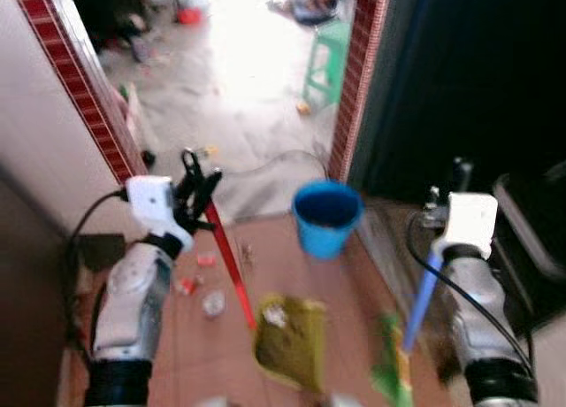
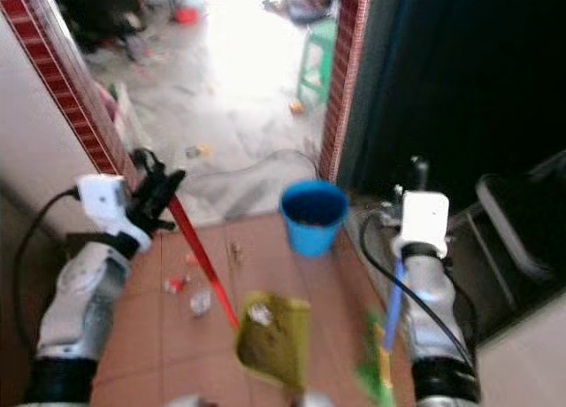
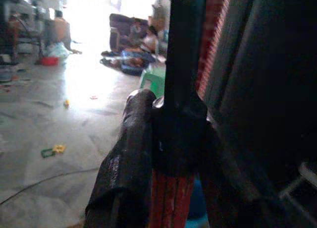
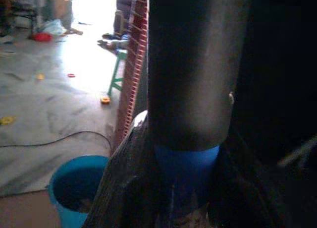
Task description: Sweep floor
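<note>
My left gripper (image 1: pixel 199 181) is shut on the top of a red handle (image 1: pixel 228 257). The handle slants down to a yellow-green dustpan (image 1: pixel 287 341) that hangs above the tiled floor with a pale scrap in it. The left wrist view shows the black fingers (image 3: pixel 126 163) clamped around the red handle (image 3: pixel 171 200). On the other side, my right gripper (image 1: pixel 460 175) is shut on a blue broom handle (image 1: pixel 423 296) ending in green bristles (image 1: pixel 389 367) next to the dustpan. Small bits of litter (image 1: pixel 212 303) lie on the tiles left of the red handle.
A blue bucket (image 1: pixel 327 217) stands just beyond the dustpan at a doorway with red brick posts (image 1: pixel 354 88). A cable (image 1: pixel 265 165) crosses the grey floor beyond, near a green stool (image 1: pixel 325 62). Dark furniture (image 1: pixel 531 221) is close on the right, a wall (image 1: pixel 44 150) on the left.
</note>
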